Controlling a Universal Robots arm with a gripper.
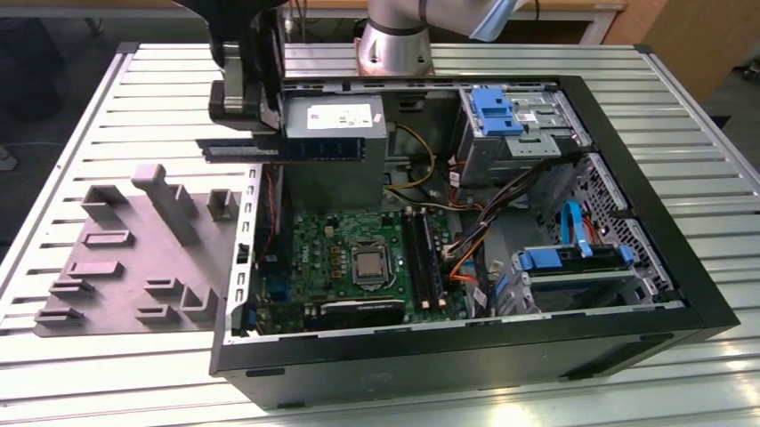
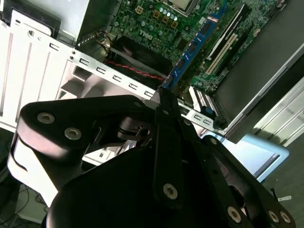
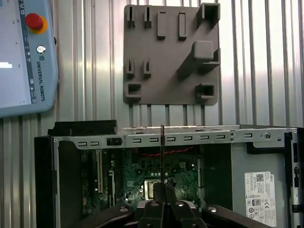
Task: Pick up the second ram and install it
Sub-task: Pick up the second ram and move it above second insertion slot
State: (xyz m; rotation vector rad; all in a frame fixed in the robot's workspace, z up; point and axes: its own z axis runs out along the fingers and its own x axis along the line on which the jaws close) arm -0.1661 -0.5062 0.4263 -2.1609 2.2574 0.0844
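Above the open computer case's (image 1: 475, 365) wall nearest the grey holder tray (image 1: 119, 267), the gripper (image 1: 255, 133) is clamped on the second ram (image 1: 320, 148), held level near the power supply (image 1: 338, 116). The motherboard (image 1: 344, 258) and cables (image 1: 469, 253) lie below. The gripper holds the stick near its middle. The first wrist view shows the stick edge-on, as a thin line.

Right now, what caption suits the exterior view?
Gripper holding the second ram above the open computer case, grey holder tray alongside.
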